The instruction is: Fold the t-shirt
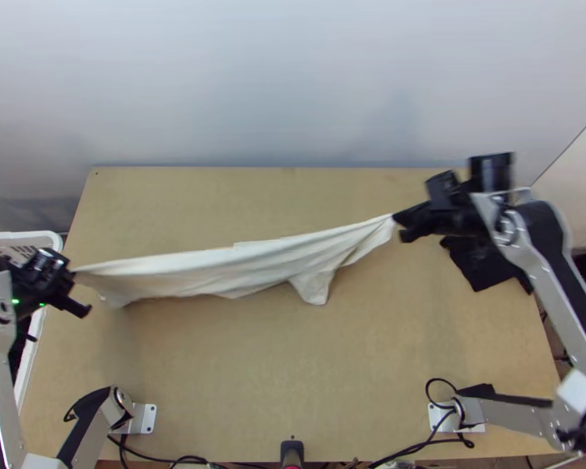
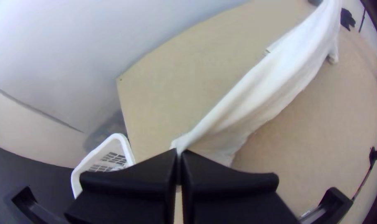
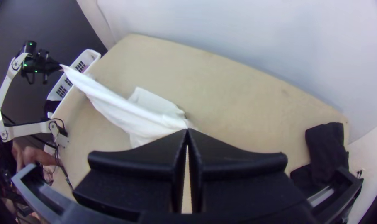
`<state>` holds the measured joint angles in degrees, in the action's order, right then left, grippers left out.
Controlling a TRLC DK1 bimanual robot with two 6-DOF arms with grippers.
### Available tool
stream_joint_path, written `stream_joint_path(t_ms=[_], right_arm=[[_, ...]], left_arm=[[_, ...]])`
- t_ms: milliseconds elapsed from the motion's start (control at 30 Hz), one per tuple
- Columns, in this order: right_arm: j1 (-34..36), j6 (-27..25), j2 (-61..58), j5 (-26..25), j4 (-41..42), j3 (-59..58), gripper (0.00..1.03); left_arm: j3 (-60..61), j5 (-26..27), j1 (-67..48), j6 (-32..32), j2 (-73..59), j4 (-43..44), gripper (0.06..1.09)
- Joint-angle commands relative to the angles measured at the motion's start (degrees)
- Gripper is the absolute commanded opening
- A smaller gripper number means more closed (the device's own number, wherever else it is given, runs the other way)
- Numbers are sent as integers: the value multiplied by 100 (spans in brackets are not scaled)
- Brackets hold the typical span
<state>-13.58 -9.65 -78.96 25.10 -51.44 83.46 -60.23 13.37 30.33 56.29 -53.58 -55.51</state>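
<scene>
Top view: white slatted basket beyond the desk's left edge, partly hidden by the left claw, contents unclear. Black cloth at right, partly under the right claw; cables along the near edge. White t-shirt stretched between, gathered lengthwise, an end clamped in each. Broad wooden strips on its near and far sides.

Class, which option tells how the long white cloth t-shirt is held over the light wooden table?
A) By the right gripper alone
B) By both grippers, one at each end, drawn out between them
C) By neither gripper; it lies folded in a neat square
B: the t-shirt stretches between the left gripper and the right gripper, each shut on one end.
</scene>
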Motion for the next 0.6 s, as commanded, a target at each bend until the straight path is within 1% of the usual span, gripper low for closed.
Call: stream_joint_path(t_ms=[0,167,233,300,433,567], right_arm=[[251,130,812,232,-402,759,3],[207,543,1163,302,-586,1278,3],[269,552,1260,329,-683,1366,3],[374,552,1339,329,-727,1190,3],[392,534,1286,329,-701,548,3],[330,482,917,329,-613,109,3]], left_arm=[[-938,518,518,-347,23,-426,10],[-1606,764,615,-576,58,-813,10],[-1852,817,606,-584,58,-918,10],[-1940,843,536,-584,32,-936,10],[-1720,834,167,-549,-144,-874,10],[-1044,817,-132,-514,-425,-303,10]])
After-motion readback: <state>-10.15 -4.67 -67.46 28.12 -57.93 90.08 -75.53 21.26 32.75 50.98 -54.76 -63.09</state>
